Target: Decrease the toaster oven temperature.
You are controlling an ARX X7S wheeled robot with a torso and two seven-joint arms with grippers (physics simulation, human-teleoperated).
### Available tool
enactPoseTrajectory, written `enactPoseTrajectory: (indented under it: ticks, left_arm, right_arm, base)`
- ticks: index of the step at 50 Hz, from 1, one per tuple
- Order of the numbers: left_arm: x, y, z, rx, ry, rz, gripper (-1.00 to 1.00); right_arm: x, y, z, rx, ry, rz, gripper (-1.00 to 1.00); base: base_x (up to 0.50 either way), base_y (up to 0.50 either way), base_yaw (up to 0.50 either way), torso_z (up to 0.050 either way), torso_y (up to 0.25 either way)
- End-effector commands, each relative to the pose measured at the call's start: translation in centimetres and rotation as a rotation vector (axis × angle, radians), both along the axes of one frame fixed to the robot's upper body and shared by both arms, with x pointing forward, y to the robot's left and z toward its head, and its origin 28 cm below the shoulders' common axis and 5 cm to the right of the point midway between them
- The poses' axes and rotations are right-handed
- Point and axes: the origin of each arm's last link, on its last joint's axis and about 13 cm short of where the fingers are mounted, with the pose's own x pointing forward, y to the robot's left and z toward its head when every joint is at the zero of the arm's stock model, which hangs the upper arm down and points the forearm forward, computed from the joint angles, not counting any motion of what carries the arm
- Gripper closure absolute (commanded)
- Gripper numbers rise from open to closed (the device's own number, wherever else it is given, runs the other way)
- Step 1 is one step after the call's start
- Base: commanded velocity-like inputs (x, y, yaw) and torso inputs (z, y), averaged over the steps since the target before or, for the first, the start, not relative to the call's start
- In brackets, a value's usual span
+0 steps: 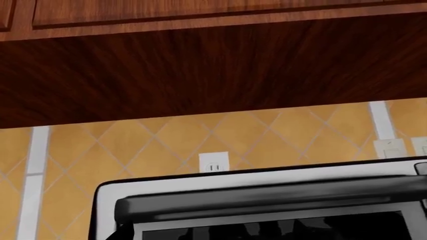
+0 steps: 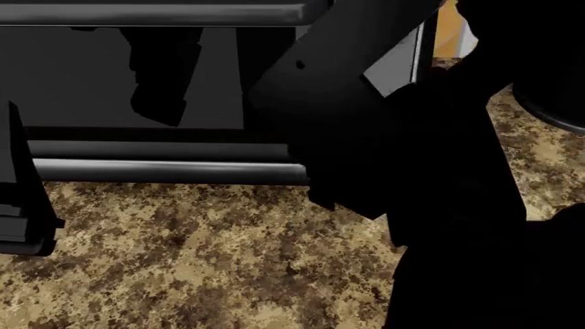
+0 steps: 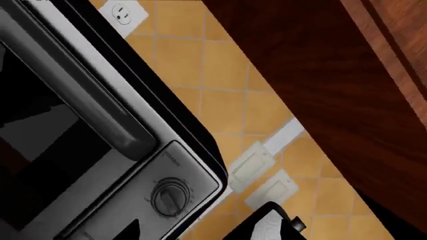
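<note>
The toaster oven (image 3: 167,160) is a silver-grey box with a dark glass door (image 3: 40,150), a bar handle (image 3: 87,95) and a round knob (image 3: 170,196) on its control panel. My right gripper (image 3: 200,231) is open. Its two dark fingertips (image 3: 130,231) show at the picture's edge, and the knob lies just ahead of the gap without touching them. The left wrist view shows the oven's top edge (image 1: 200,182) and handle (image 1: 267,197) close up, with only a dark sliver of finger (image 1: 122,230). In the head view the oven door (image 2: 92,75) fills the top and my black arm (image 2: 439,171) covers the right.
A dark wood cabinet (image 1: 200,65) hangs low over the oven. The tiled wall behind has an outlet (image 1: 213,162) and two light switches (image 3: 252,165). The speckled granite counter (image 2: 183,260) runs in front. A dark part (image 2: 23,205) stands at the head view's left edge.
</note>
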Motion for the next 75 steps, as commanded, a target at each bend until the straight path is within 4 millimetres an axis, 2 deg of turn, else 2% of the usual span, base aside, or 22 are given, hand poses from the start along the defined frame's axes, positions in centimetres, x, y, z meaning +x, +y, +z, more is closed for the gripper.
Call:
enactPoseTrajectory:
  ticks: [1, 11, 16, 18, 24, 31, 40, 43, 75]
  left_arm:
    - [0.0, -0.2, 0.0, 0.002, 0.004, -0.005, -1.0]
    - [-0.1, -0.3, 0.0, 0.005, 0.004, -0.005, -1.0]
    - [-0.1, -0.3, 0.0, 0.005, 0.004, -0.005, -1.0]
    - [-0.2, -0.2, -0.1, 0.005, 0.005, -0.002, -1.0]
    - [-0.2, -0.2, 0.0, 0.005, 0.006, -0.001, -1.0]
    - [-0.2, -0.2, 0.0, 0.005, 0.007, 0.0, -1.0]
    - [-0.2, -0.1, -0.1, 0.006, 0.009, 0.003, -1.0]
    - [-0.1, -0.1, -0.1, 0.004, 0.009, 0.003, -1.0]
    - [-0.2, -0.1, -0.4, 0.004, 0.016, 0.003, -1.0]
  right_arm:
    - [0.9, -0.5, 0.8, -0.111, 0.073, -0.004, -1.0]
    - [2.3, -0.5, 1.3, -0.102, 0.086, 0.004, -1.0]
    - [2.3, -0.5, 1.3, -0.102, 0.086, 0.004, -1.0]
    - [3.2, -0.6, 1.4, -0.09, 0.108, -0.001, -1.0]
    - [3.3, -0.6, 1.4, -0.094, 0.108, -0.001, -1.0]
    - [4.9, -0.2, 1.4, -0.122, 0.12, 0.008, -1.0]
    - [5.4, 0.0, 1.4, -0.139, 0.125, 0.011, -1.0]
    - [6.3, 0.2, 1.3, -0.153, 0.139, 0.01, -1.0]
    - [8.0, 0.1, -0.2, -0.201, 0.22, -0.014, -1.0]
  base:
    - [0.0, 0.0, 0.0, 0.0, 0.0]
    - [0.0, 0.0, 0.0, 0.0, 0.0]
    - [0.0, 0.0, 0.0, 0.0, 0.0]
    - [0.0, 0.0, 0.0, 0.0, 0.0]
    - [0.0, 0.0, 0.0, 0.0, 0.0]
    - [0.0, 0.0, 0.0, 0.0, 0.0]
    - [0.0, 0.0, 0.0, 0.0, 0.0]
    - [0.0, 0.0, 0.0, 0.0, 0.0]
    - [0.0, 0.0, 0.0, 0.0, 0.0]
